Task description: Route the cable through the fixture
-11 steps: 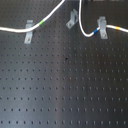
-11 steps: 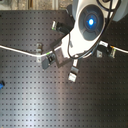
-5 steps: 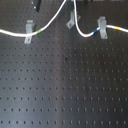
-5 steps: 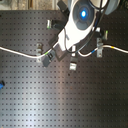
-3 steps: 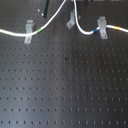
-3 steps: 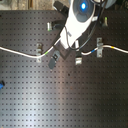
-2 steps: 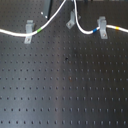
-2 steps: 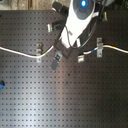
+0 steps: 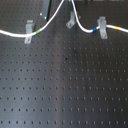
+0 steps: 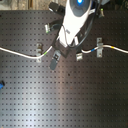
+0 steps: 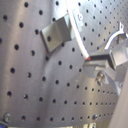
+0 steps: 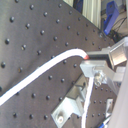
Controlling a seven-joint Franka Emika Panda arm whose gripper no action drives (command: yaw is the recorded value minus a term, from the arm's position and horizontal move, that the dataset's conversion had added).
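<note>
The white cable (image 9: 50, 19) comes in from the first exterior view's left, passes the left fixture clip (image 9: 30, 26) with a green band beside it, and rises out of the frame's top. It comes back down past the middle clip (image 9: 71, 21) and runs through the right clip (image 9: 102, 26), with a blue band before it and a yellow band after. My gripper (image 10: 56, 56) hangs under the white arm, between the left clip (image 10: 40, 49) and the middle clip (image 10: 79, 56). In both wrist views the gripper (image 11: 90, 59) is shut on the cable (image 12: 55, 59), which bends over the fingers.
The black perforated board (image 9: 65, 90) fills both exterior views. Another clip (image 10: 48, 27) stands farther up in the second exterior view. A small blue object (image 10: 1, 85) sits at the second exterior view's left edge. A dark post (image 9: 45, 7) stands near the first exterior view's top.
The arm has shifted up and to the left in the second exterior view. The lifted cable loop between the clips still reaches past the first exterior view's top.
</note>
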